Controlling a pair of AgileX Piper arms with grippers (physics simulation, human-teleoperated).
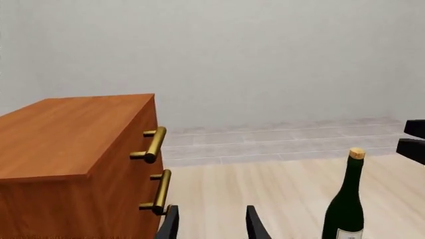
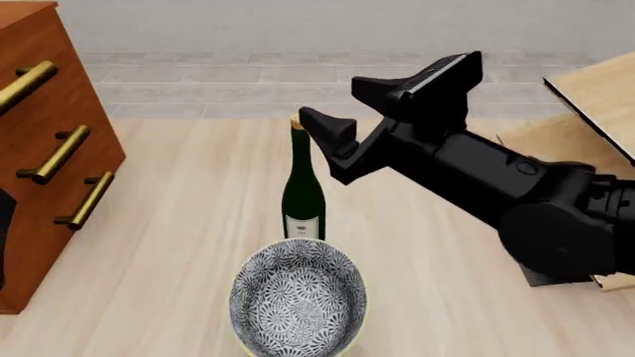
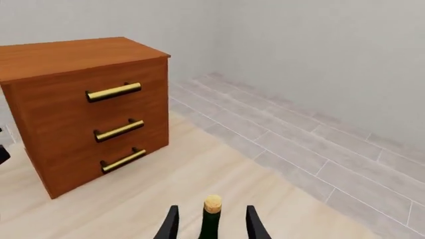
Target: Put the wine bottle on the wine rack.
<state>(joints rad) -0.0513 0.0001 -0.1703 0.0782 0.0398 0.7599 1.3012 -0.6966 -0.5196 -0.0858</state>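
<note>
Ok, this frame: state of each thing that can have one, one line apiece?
wine bottle: upright on the table, corked, not lifted.
right gripper: open, fingers clear of the bottle's neck.
left gripper: open, holding nothing.
drawer cabinet: all three drawers closed.
patterned bowl: upright, nothing visible inside.
wine rack: no bottle seen on the visible part.

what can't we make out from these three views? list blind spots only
- Pale light-wood wine rack: front view shows only a corner, cut by the right edge and covered by the right arm.
- Tall dark green glass wine bottle: base hidden behind the blue-white patterned bowl in front view; label text too small.
- Right gripper: fingers clear of the cork, distance unclear.
- Left gripper: only fingertips visible, apart.
- Reddish-brown drawer cabinet: cut by left edge.
</note>
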